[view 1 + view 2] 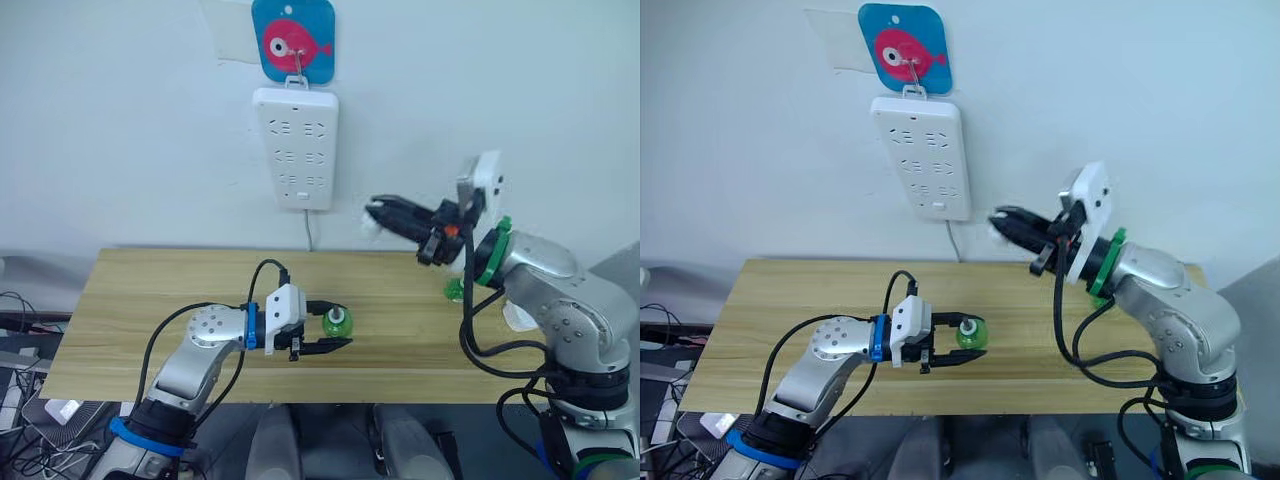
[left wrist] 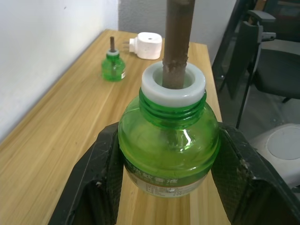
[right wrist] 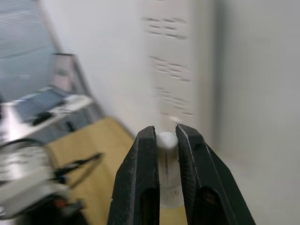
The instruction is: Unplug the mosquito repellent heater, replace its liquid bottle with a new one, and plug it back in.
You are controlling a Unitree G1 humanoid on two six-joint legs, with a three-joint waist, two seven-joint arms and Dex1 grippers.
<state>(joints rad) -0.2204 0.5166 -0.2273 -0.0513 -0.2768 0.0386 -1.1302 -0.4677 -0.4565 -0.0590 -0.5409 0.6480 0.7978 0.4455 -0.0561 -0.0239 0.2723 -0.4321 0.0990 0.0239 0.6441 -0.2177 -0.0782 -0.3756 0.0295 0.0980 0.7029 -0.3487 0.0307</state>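
My left gripper (image 1: 335, 326) is shut on a small green bottle (image 2: 168, 140), held low over the table's front. The bottle has a white collar and a bare brown wick (image 2: 177, 42), with no cap on it. A second green bottle (image 2: 113, 68) with a bare wick stands at the table's right. Beside it the white heater (image 2: 147, 45) lies on the wood with its prongs showing, unplugged. My right gripper (image 1: 375, 215) is raised in the air just below and to the right of the power strip, shut on a small white cap (image 3: 166, 140).
The long white power strip (image 1: 296, 147) hangs on the wall under a blue hook plate with a pink fish. The wooden table (image 1: 150, 300) stands against that wall. Chairs and cables sit beyond its ends.
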